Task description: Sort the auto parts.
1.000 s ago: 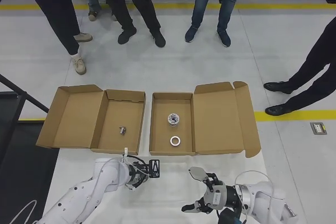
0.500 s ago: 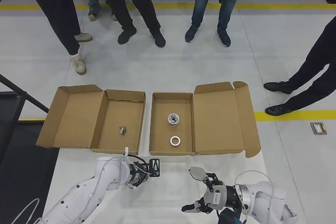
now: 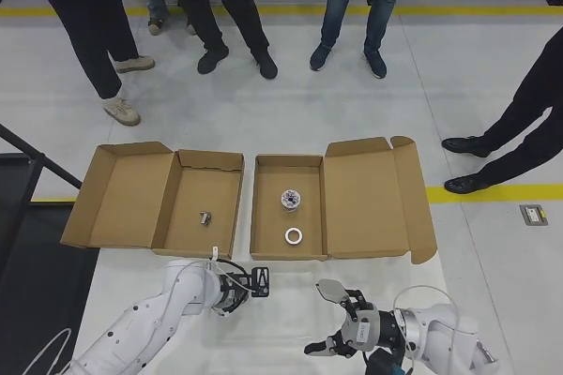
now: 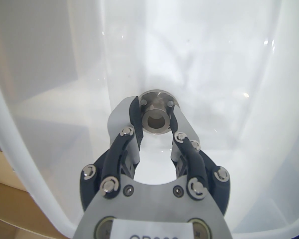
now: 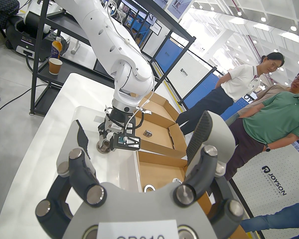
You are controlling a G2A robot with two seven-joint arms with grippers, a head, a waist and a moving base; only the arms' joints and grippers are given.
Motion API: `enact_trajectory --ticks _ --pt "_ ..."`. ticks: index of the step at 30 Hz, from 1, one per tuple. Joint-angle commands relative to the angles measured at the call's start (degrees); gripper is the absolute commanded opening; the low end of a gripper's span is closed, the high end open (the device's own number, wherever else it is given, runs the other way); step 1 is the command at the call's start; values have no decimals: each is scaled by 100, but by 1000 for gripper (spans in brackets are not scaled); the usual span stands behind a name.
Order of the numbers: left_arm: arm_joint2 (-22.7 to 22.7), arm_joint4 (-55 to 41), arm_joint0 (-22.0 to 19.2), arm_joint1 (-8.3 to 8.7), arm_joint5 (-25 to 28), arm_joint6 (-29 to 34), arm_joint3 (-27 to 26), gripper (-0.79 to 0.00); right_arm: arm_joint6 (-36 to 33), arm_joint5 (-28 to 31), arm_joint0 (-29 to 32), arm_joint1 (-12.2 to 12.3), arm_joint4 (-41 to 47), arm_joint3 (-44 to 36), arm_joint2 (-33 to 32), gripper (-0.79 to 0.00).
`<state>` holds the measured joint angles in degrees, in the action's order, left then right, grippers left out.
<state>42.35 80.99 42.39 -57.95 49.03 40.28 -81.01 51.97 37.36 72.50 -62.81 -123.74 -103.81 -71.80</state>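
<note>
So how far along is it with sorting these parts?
Done: one small metal part lies in the left box, a ring and a round part in the right box. In hand: the left end effector is closing on a flanged metal bushing down in the white bin. Left: getting that bushing into a box; the right end effector is open and empty.

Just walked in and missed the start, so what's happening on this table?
The robot is sorting metal parts. Its left gripper is closing on a flanged bushing down in the white bin. The right gripper hangs open, holding nothing. Beyond lie two open cardboard boxes: the left box holds one small part, the right box a ring and a round part.
</note>
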Motion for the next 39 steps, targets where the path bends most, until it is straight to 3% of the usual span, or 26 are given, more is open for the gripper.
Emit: enact_trajectory --ticks 1,2,8,14,17,25,30,36,39 --pt "-1 -2 -6 -10 10 -3 11 -723 0 0 0 0 0 0 0 0" --pt "3 1 -9 -14 16 -4 11 -785 0 0 0 0 0 0 0 0" --pt "171 -162 39 17 166 -92 -161 -785 0 0 0 0 0 0 0 0" --pt "767 -704 310 205 601 -231 -792 -785 0 0 0 0 0 0 0 0" --pt "1184 -1072 550 342 897 -251 -1142 -785 0 0 0 0 0 0 0 0" --pt "1758 -2683 1003 842 897 -533 -1891 -785 0 0 0 0 0 0 0 0" --pt "1905 -3772 1038 1245 897 -1022 -2011 -785 0 0 0 0 0 0 0 0" --pt "1927 -4838 1072 1686 897 -2054 -1988 -785 0 0 0 0 0 0 0 0" --pt "1927 -4838 1072 1686 897 -2054 -1988 -785 0 0 0 0 0 0 0 0"
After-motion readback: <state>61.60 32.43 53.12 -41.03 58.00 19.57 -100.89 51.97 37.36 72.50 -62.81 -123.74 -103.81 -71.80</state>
